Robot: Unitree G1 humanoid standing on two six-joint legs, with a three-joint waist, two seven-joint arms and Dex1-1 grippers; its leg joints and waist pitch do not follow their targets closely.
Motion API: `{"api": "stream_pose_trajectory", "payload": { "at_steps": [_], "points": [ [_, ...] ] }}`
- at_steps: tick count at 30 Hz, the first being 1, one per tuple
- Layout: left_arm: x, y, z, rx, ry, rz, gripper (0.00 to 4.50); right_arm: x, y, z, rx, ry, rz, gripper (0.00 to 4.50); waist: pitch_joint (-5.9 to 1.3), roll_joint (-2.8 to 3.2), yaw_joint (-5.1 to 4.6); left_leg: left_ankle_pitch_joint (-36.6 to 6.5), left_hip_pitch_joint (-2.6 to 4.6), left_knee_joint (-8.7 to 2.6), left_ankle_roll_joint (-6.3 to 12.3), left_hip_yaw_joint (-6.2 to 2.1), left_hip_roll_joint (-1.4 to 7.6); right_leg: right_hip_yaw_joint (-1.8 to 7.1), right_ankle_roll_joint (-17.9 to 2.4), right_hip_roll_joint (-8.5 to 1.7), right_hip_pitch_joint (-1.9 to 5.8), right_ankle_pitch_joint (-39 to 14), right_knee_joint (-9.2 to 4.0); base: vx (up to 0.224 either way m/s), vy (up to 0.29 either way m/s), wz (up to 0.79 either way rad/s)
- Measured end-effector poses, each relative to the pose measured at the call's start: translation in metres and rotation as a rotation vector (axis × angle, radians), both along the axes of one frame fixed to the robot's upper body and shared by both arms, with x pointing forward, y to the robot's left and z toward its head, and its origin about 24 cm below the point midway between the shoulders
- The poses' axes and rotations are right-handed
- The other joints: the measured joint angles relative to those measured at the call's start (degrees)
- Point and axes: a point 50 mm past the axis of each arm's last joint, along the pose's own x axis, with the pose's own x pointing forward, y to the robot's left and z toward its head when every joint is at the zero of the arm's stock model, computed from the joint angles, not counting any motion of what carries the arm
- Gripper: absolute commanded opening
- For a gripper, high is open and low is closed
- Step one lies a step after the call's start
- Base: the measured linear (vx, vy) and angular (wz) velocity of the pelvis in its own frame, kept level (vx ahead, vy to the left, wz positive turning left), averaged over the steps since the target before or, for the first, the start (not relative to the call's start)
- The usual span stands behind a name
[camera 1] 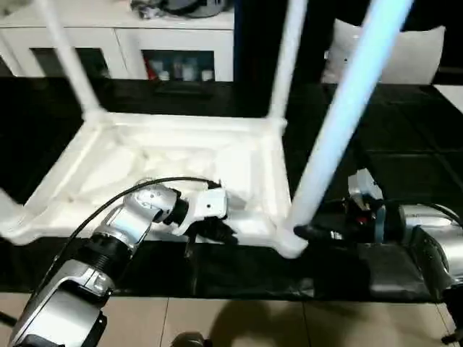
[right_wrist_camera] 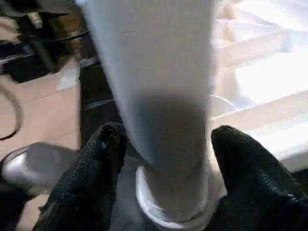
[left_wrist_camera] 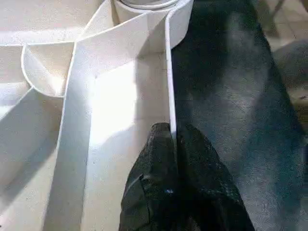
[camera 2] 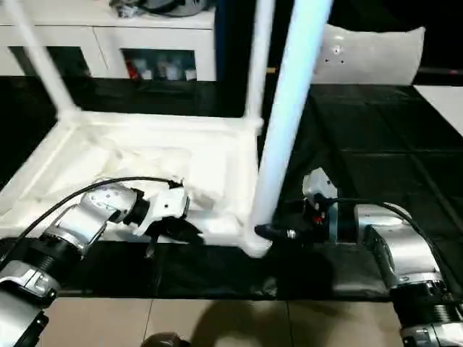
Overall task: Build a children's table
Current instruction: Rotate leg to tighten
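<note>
- The children's table top (camera 1: 181,166) lies upside down on the black desk (camera 1: 405,173), its ribbed underside facing up, near the desk's front edge.
- Four white legs stand in corner sockets: the near-left leg, the far-left leg (camera 1: 69,58), the far-right leg (camera 1: 286,58), and the near-right leg (camera 1: 347,108), which leans slightly to the right.
- The left gripper (left_wrist_camera: 173,139) is closed on the thin near rim (left_wrist_camera: 169,77) of the top, one black finger on each side of the wall, a little left of the near-right corner.
- The right gripper (right_wrist_camera: 166,144) sits at the foot of the near-right leg, just above its socket (right_wrist_camera: 173,211); its fingers (right_wrist_camera: 103,154) stand apart on either side of the tube, and I cannot tell whether they press on it.
- The right forearm (camera 1: 427,231) reaches in level from the right side over the desk.
- A white cabinet (camera 1: 145,36) with glass doors stands behind the desk.
</note>
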Motion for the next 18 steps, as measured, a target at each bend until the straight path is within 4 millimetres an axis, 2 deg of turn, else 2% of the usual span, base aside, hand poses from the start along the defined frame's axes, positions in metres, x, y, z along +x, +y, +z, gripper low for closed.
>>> {"api": "stream_pose_trajectory", "payload": {
  "at_steps": [9,16,18],
  "points": [
    [-0.0019,-0.0008,-0.0001,0.005,0.004,-0.035,0.0,-0.0026,-0.0011,-0.0004,-0.004,0.032,0.035,2.11,-0.02,-0.03,0.12,0.0,0.02,-0.01,0.0,0.0,0.0,-0.01,0.01,0.0,0.03,0.0,-0.01,0.0,0.0,0.0],
    [-0.0017,-0.0035,-0.0014,-0.003,0.027,-0.016,0.0,-0.0045,-0.0001,-0.0023,0.011,0.049,0.015,1.95,-0.03,-0.04,0.28,0.0,0.04,-0.01,0.0,0.0,0.0,-0.02,0.01,0.0,0.04,0.0,-0.01,0.0,0.0,0.0],
    [-0.0001,-0.0026,-0.0016,-0.009,0.048,0.027,0.0,-0.0034,0.0029,-0.0048,0.028,0.053,-0.034,1.94,-0.05,-0.02,-0.04,0.01,0.12,-0.01,-0.02,0.0,0.0,0.0,-0.01,0.0,0.07,0.01,0.04,0.0,0.0,0.0]
  ]
}}
